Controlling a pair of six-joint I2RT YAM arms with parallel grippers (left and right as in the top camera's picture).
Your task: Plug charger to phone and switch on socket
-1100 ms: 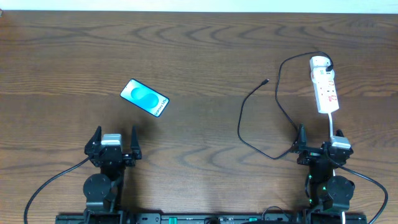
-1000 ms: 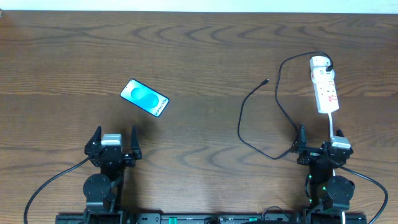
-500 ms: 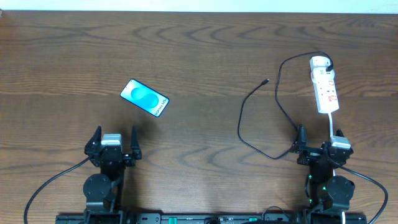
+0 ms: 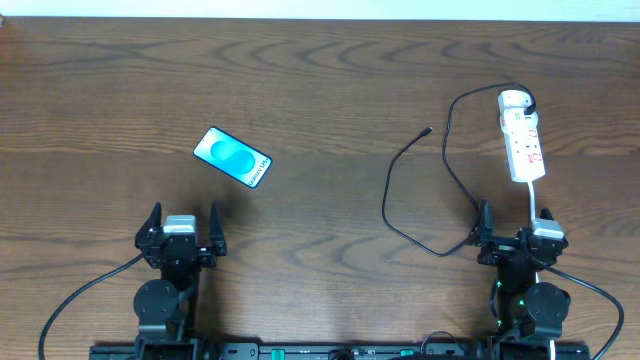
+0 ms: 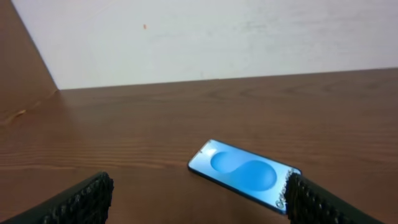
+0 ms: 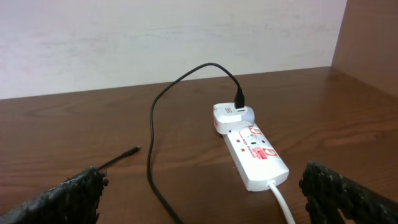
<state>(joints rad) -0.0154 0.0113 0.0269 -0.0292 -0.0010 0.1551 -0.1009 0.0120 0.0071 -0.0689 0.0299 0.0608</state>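
The phone (image 4: 232, 157) lies flat on the left half of the wooden table, cyan screen up; it also shows in the left wrist view (image 5: 244, 173). The white socket strip (image 4: 522, 137) lies at the far right, also in the right wrist view (image 6: 252, 146). The black charger cable (image 4: 392, 190) is plugged into the socket's far end and loops left, its free plug tip (image 4: 428, 130) resting on the table, also seen in the right wrist view (image 6: 132, 150). My left gripper (image 4: 182, 228) is open and empty, in front of the phone. My right gripper (image 4: 512, 229) is open and empty, in front of the socket.
The socket's white cord (image 4: 535, 196) runs toward the right arm base. A pale wall (image 5: 205, 37) borders the table's far edge.
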